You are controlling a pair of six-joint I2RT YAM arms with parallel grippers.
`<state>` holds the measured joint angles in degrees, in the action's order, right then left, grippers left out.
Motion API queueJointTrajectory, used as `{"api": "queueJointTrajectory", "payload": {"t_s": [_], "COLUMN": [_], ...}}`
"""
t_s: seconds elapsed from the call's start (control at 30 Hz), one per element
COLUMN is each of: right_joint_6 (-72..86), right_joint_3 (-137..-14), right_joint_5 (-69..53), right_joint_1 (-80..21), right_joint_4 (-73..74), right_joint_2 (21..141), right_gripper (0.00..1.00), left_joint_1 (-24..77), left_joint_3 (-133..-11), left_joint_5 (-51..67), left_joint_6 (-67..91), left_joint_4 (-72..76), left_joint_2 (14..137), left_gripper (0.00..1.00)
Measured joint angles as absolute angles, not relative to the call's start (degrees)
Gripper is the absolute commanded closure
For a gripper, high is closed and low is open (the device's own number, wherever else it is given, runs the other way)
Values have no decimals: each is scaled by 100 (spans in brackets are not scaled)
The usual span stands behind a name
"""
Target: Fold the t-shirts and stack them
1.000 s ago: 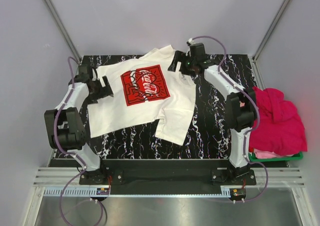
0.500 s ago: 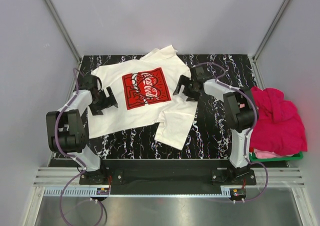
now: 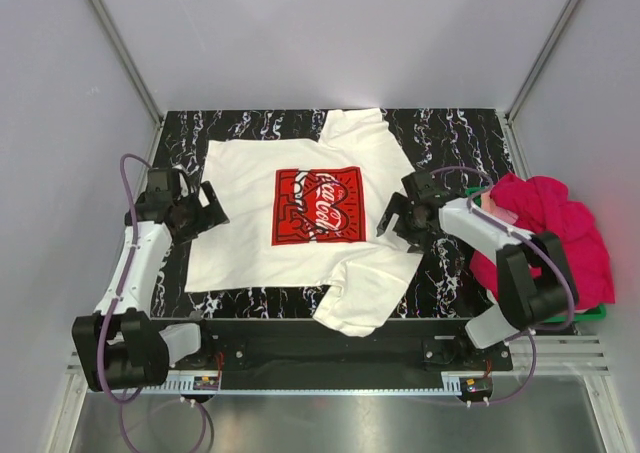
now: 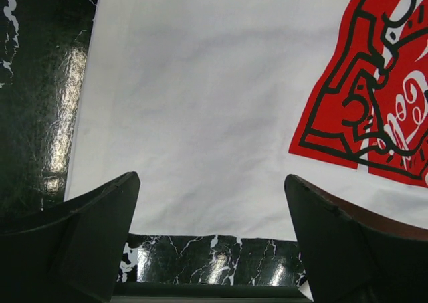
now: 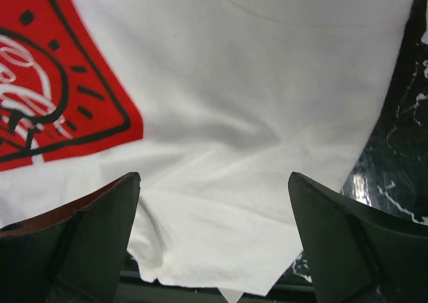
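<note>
Basket point(image 3: 582, 316) sits mostly hidden beneath heaped pink t-shirts point(image 3: 565, 223).

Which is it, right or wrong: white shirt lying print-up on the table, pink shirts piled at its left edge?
One error: the top view shows the pink shirts piled at the right edge of the table. The white shirt does lie print-up.
</note>
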<state>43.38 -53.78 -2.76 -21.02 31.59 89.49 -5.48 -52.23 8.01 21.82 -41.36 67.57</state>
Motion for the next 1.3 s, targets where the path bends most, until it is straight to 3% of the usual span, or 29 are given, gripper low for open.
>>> {"api": "queueJointTrajectory", "payload": {"t_s": [0.17, 0.3, 0.77, 0.97, 1.1, 1.17, 1.3], "right_joint_6": [4246, 4003, 3201, 2995, 2976, 2980, 3092], "right_joint_3": [-5802, -6549, -9561, -12230, -13784, -13819, -12685], "right_joint_5": [-47, -3, -421, -628, -749, -819, -950], "right_joint_1": [-2287, -2287, -1785, -1450, -1376, -1350, -1225], "right_joint_4": [3806, 3815, 3872, 4121, 4182, 4206, 3719], "right_joint_2": [8034, 8256, 12092, 13450, 14396, 14619, 14337], "right_gripper": [0, 0, 0, 0, 0, 0, 0], "left_joint_1": [-548, -548, -478, -279, -174, -141, -102], "left_joint_3": [-5214, -5170, -5951, -7400, -7708, -7699, -7550], "left_joint_5": [777, 836, 993, 1028, 1059, 1063, 1072], "left_joint_6": [2130, 2147, 2397, 2427, 2427, 2427, 2427], "left_joint_4": [-4191, -4023, -3494, -3411, -3240, -3304, -3280], "left_joint_2": [6692, 7116, 9424, 10447, 10888, 11002, 11039], "left_gripper": [5, 6, 9, 12, 12, 12, 12]}}
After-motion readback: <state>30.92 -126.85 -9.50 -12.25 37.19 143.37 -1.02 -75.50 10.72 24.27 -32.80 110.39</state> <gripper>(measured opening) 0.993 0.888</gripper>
